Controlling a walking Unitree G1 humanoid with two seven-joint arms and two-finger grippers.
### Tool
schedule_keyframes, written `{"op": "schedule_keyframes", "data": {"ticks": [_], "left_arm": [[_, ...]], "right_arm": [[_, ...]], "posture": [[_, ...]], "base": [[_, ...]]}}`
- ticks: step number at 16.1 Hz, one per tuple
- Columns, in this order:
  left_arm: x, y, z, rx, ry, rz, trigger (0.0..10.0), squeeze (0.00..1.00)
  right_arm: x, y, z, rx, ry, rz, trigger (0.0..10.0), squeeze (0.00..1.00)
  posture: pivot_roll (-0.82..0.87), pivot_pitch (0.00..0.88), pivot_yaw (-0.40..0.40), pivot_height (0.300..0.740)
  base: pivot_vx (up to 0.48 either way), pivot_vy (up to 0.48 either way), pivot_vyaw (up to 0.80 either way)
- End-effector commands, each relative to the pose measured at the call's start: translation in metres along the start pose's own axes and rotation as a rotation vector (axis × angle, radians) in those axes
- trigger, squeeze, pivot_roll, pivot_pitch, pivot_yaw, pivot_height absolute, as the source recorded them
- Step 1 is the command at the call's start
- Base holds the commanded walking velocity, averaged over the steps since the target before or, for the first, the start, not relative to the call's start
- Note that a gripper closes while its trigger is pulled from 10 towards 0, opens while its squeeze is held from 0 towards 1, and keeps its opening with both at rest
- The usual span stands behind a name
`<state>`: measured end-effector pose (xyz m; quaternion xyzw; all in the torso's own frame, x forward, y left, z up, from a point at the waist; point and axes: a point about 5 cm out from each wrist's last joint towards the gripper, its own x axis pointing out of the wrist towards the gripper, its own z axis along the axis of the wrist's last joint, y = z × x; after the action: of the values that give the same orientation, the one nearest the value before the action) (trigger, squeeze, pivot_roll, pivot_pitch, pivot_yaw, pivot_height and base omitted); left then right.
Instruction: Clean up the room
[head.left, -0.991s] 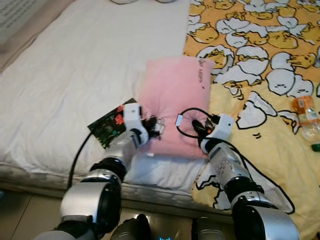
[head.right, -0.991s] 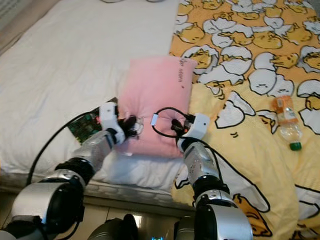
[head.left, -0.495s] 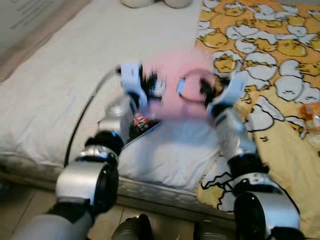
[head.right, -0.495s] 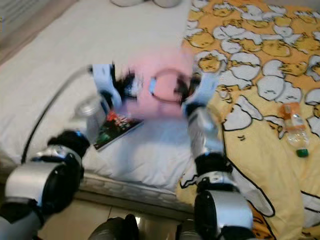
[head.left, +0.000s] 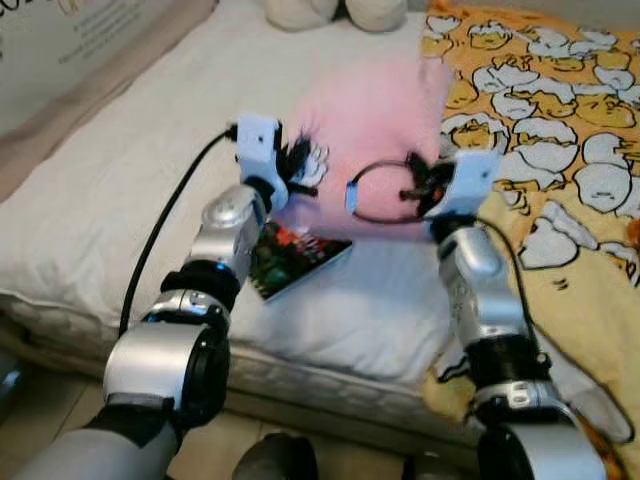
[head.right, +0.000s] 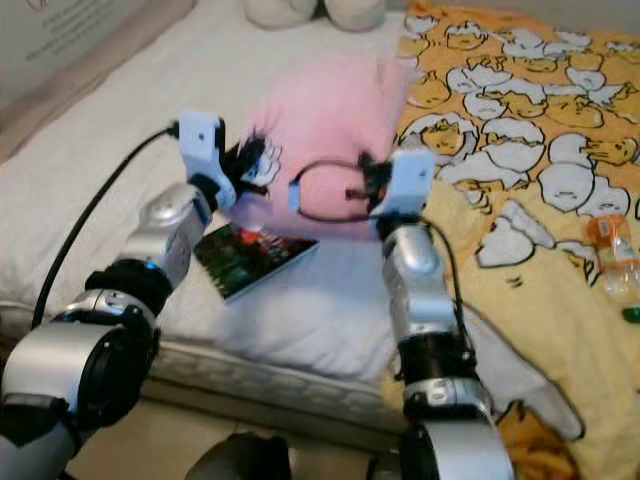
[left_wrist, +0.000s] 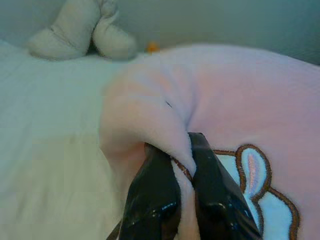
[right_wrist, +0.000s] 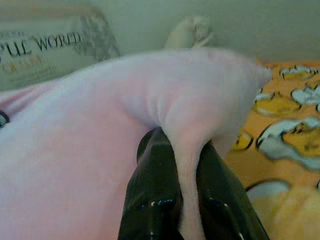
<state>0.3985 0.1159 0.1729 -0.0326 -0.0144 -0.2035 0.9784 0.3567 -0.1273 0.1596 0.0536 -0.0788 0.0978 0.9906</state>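
The pink pillow hangs above the white bed, a fold pinched between our left gripper fingers and another in our right gripper. Both arms reach forward, raised. The pillow looks blurred; a book lies beneath it.

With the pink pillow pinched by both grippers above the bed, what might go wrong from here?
Each gripper, left and right, pinches only a small fold of the pink pillow, so the soft fabric may slip free. The book lies on the white sheet just beneath and might get covered again if the pillow drops.
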Motion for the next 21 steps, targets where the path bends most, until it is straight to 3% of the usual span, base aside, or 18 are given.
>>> {"op": "schedule_keyframes", "data": {"ticks": [1, 5, 8, 13, 15, 21], "left_arm": [[-0.002, 0.009, 0.003, 0.026, -0.015, 0.047, 10.0, 0.0], [-0.009, 0.017, -0.002, 0.015, -0.03, 0.115, 10.0, 0.0], [-0.008, 0.017, -0.001, 0.008, -0.041, 0.138, 10.0, 0.0], [-0.005, 0.016, 0.003, 0.002, -0.065, 0.166, 10.0, 0.0], [-0.005, 0.015, 0.001, -0.028, -0.056, 0.18, 10.0, 0.0], [-0.01, 0.018, -0.01, -0.015, -0.021, 0.244, 10.0, 0.0]], "right_arm": [[-0.001, -0.008, 0.013, -0.023, -0.052, -0.032, 10.0, 0.0], [-0.014, -0.023, 0.0, -0.053, 0.0, -0.077, 10.0, 0.0], [-0.014, -0.029, 0.001, -0.068, 0.004, -0.092, 10.0, 0.0], [-0.012, -0.03, 0.006, -0.091, -0.007, -0.079, 10.0, 0.0], [-0.011, -0.03, 0.006, -0.093, -0.006, -0.075, 10.0, 0.0], [-0.015, -0.024, -0.004, -0.103, 0.03, -0.043, 10.0, 0.0]], "posture": [[-0.21, 0.0, 0.084, 0.74], [-0.21, 0.0, 0.088, 0.74], [-0.21, 0.0, 0.089, 0.74], [-0.21, 0.0, 0.09, 0.74], [-0.21, 0.0, 0.088, 0.74], [-0.2, 0.0, 0.078, 0.74]], "base": [[0.0, 0.48, 0.0], [0.0, 0.48, 0.0], [0.0, 0.48, 0.0], [0.0, 0.48, 0.0], [0.0, 0.48, 0.0], [0.0, 0.374, 0.0]]}}
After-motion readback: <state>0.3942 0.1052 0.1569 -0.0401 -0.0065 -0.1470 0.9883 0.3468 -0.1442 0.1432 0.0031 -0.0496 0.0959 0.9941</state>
